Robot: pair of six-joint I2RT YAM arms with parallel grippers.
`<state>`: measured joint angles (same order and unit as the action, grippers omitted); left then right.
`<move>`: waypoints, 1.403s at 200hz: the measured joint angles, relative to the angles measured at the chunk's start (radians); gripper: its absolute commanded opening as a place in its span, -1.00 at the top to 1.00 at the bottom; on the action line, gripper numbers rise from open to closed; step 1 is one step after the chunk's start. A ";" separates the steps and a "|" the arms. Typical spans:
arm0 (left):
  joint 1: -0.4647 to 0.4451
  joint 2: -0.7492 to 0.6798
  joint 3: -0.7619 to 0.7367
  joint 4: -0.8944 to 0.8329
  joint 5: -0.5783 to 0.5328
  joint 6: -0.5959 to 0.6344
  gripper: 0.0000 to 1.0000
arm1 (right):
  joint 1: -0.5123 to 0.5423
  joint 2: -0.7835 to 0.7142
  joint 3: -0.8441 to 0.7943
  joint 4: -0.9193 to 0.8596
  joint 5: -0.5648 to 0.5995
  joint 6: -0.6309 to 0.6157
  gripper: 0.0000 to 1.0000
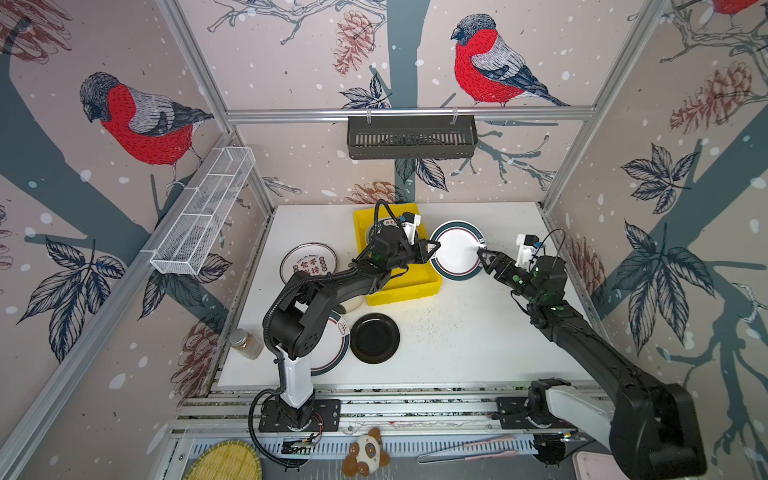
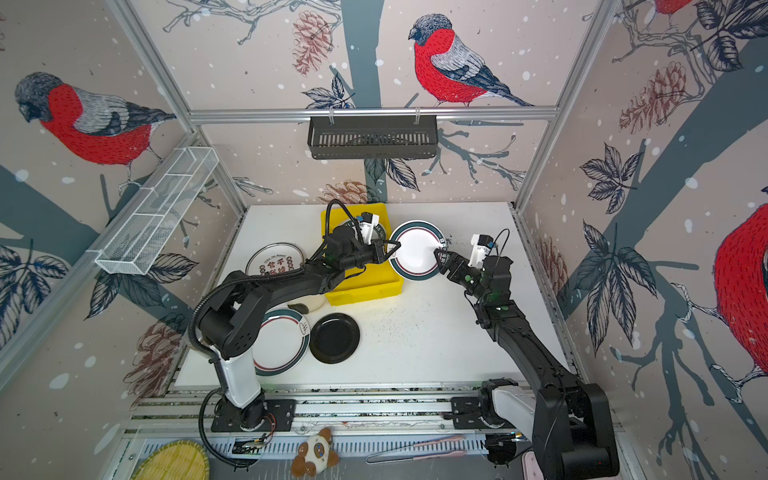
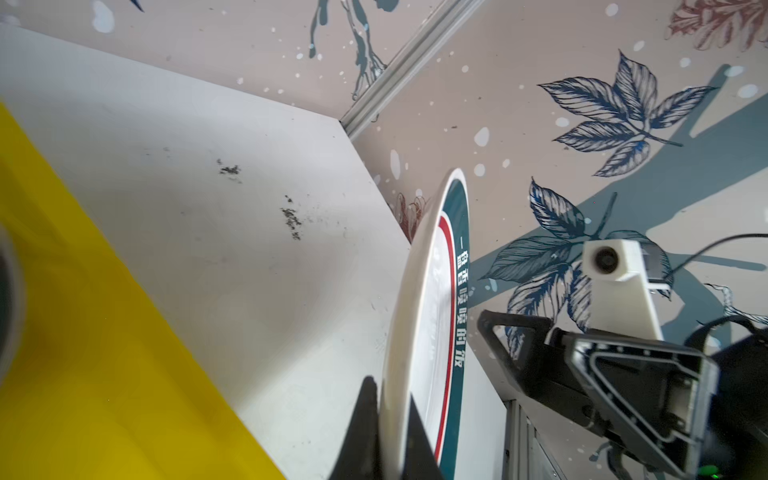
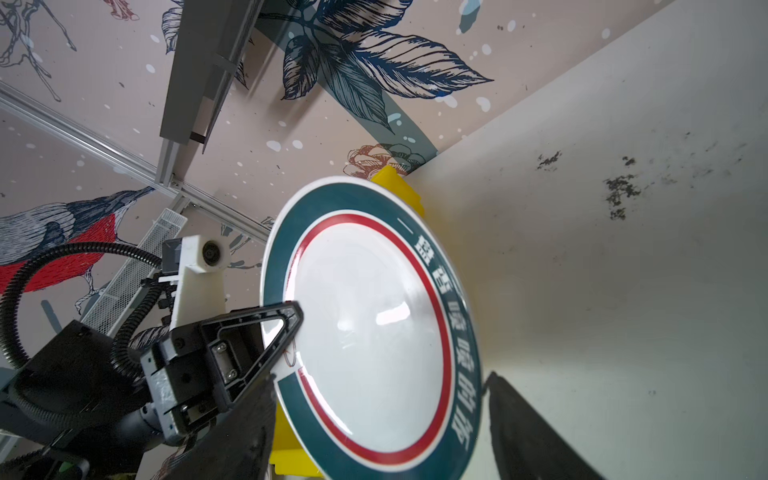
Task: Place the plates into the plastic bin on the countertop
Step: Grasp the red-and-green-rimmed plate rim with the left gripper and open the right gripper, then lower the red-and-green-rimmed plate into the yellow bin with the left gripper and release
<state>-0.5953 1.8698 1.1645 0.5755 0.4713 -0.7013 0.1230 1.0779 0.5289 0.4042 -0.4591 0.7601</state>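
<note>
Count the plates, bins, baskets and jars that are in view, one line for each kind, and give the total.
Plates: 6
Bins: 1
Baskets: 2
Jars: 1
Total: 10

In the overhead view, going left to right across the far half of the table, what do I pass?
Cream plate with red characters → yellow bin → teal-rimmed plate, clamped by the left gripper → right gripper, jaws open.
</note>
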 measured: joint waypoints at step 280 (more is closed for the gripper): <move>0.320 0.074 0.159 -0.353 -0.182 0.185 -0.10 | -0.011 -0.155 -0.029 -0.148 0.048 -0.091 -0.80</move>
<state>-0.2752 1.9434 1.3231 0.2226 0.2897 -0.5159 0.1120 0.9230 0.4999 0.2558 -0.4114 0.6693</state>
